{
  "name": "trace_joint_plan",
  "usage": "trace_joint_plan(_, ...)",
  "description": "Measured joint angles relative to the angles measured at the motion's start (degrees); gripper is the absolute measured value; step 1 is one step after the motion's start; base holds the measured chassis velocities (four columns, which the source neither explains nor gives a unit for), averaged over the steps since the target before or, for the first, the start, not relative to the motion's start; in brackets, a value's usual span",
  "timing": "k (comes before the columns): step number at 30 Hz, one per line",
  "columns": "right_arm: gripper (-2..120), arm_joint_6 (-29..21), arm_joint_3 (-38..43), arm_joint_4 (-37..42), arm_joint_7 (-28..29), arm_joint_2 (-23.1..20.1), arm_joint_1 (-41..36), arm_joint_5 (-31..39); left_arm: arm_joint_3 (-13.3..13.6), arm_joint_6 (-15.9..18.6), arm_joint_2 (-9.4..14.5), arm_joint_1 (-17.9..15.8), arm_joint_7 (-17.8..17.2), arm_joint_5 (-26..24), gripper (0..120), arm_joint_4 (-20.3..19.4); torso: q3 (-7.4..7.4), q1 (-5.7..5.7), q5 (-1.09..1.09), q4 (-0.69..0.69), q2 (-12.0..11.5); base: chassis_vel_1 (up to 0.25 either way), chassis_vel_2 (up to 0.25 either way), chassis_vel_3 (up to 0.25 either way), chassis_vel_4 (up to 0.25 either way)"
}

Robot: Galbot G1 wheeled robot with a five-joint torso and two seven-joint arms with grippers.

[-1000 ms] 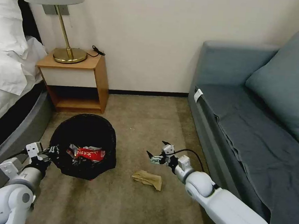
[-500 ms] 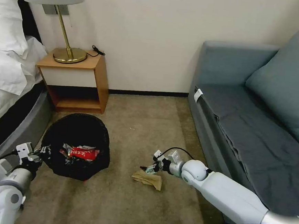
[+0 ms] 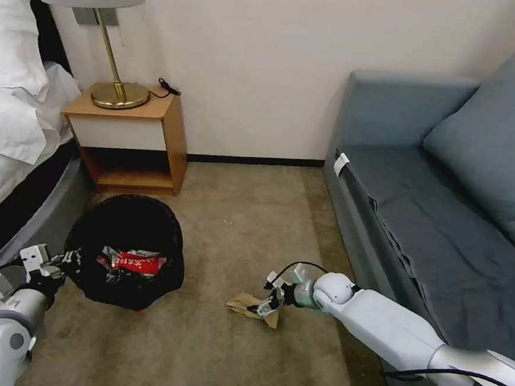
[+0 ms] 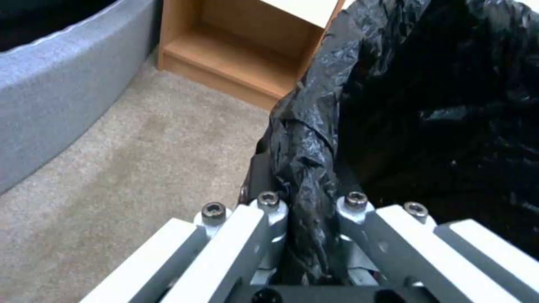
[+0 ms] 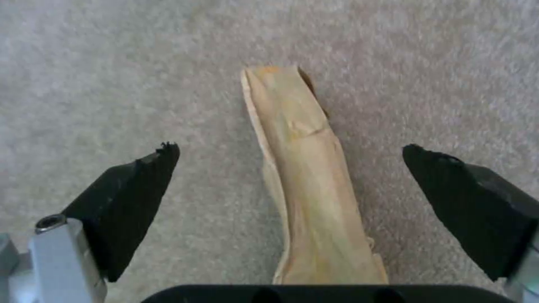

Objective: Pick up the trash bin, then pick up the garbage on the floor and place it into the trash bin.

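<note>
1. Right wrist view: your right gripper is spread wide, with the black fingertips either side of the crumpled tan paper strip on the beige carpet. The paper runs lengthwise down the gap; neither pad touches it yet.
2. Change over the last second: in the head view the right gripper has dropped from hovering above the floor, beyond the paper, to sitting right at the tan paper, with the arm now stretched low and nearly level. My read: the approach is done and the close is what's left.
3. The left arm has pulled the round bin lined with crinkly black plastic bag towards the bed side, away from the paper. You'll have a longer carry to the drop.
4. Left wrist view: the left gripper is clamped on a bunched fold of the black liner at the bin rim. It holds the bin low at the robot's left, near the grey bed base.
5. Bin contents: a red-and-white wrapper lies inside along with other litter I can't make out. The tan paper looks like the last piece on the floor.
6. Pose note: the right wrist is pitched down at the carpet. Thin flat paper could slip under the pads.
</note>
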Motion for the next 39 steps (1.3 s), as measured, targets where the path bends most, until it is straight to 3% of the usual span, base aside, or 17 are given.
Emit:
trace_joint_plan(7, 100, 3.1, 0.8, -5.1, -2.1, 2.3, -0.5, -1.5, 0.0, -0.1, -0.4, 0.0, 0.0, 0.4, 4, 0.2, 0.00, 0.00, 0.00, 0.00, 0.0, 0.000, 0.000, 0.000, 0.000)
trace_joint_plan(30, 100, 4.9, 1.3, -6.7, -3.0, 4.8, -3.7, -4.1, -1.0, -0.8, -1.1, 0.1, 0.1, 1.1, 4, 1.4, 0.00, 0.00, 0.00, 0.00, 0.0, 0.000, 0.000, 0.000, 0.000)
trace_joint_plan(39, 73, 5.7, 2.0, -7.4, -1.5, 5.0, -4.2, -5.0, -1.2, -1.0, -1.1, 0.1, 0.2, 1.0, 4, 1.6, 0.00, 0.00, 0.00, 0.00, 0.0, 0.000, 0.000, 0.000, 0.000)
